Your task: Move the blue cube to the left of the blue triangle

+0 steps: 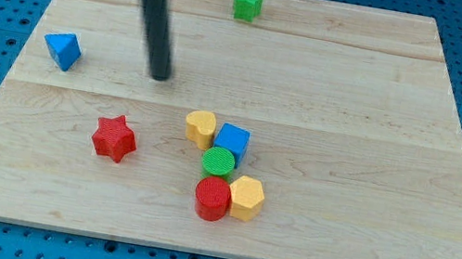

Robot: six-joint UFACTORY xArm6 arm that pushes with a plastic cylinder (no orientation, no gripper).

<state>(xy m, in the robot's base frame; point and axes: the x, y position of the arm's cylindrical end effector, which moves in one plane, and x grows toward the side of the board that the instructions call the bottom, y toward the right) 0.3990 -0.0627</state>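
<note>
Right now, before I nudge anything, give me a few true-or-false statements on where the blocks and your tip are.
1. The blue cube touches the yellow heart. True.
2. My tip is pressed against the blue cube. False: it stands apart, toward the view's upper left.
3. The blue triangle lies near the board's left edge. True.
4. The green star sits in the cluster. False: it is alone near the view's top.

The cube (232,139) lies well to the view's right of the triangle (63,50), below my tip (160,76).
</note>
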